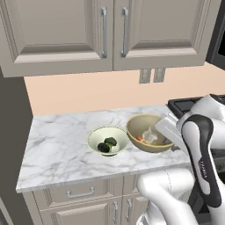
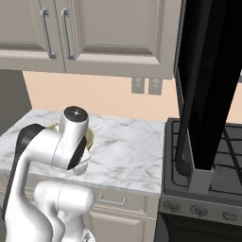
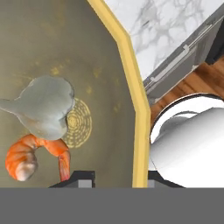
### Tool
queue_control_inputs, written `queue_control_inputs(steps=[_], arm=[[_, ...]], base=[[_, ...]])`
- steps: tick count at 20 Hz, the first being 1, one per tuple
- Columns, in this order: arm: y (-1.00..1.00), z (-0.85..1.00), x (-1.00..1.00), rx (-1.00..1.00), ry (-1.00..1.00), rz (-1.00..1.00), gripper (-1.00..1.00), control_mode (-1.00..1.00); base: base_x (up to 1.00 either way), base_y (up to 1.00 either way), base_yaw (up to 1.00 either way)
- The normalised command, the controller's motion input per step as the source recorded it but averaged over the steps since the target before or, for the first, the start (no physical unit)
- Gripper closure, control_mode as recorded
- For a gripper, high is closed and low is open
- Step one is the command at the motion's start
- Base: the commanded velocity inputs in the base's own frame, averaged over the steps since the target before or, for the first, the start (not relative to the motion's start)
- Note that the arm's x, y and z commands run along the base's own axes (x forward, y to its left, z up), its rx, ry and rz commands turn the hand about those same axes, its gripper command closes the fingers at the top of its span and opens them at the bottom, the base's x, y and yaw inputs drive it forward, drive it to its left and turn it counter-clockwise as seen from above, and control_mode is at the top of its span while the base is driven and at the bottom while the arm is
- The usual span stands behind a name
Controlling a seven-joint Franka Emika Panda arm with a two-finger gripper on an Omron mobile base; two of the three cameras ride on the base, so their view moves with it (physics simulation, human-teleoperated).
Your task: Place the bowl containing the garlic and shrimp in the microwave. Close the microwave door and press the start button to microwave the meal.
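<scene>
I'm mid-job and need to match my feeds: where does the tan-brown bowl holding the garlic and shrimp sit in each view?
Left base view: the bowl sits right of centre on the marble counter, beside the pale bowl.
Right base view: a sliver of its yellowish rim peeks out behind the arm, left of centre.
Hand view: its inside and rim take up the left side, with garlic and shrimp.
Shared landmark: the marble counter.

On the counter (image 1: 66, 145), the bowl (image 1: 147, 132) stands just right of a second bowl (image 1: 107, 139). Garlic (image 3: 43, 107) and shrimp (image 3: 33, 157) lie inside the bowl, touching. Fingers (image 3: 85, 178) straddle its rim.
</scene>
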Motion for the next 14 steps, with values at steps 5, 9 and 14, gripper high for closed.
queue_control_inputs(steps=[5, 9, 14], arm=[[-0.83, 0.31, -0.06, 0.00, -0.03, -0.10, 1.00, -1.00], [-0.16, 0.29, -0.08, 0.00, -0.01, 0.00, 1.00, -1.00], [0.01, 0.02, -0.05, 0.00, 0.00, 0.02, 1.00, -1.00]], base=[[0.00, 0.00, 0.00], [0.00, 0.00, 0.00], [0.00, 0.00, 0.00]])
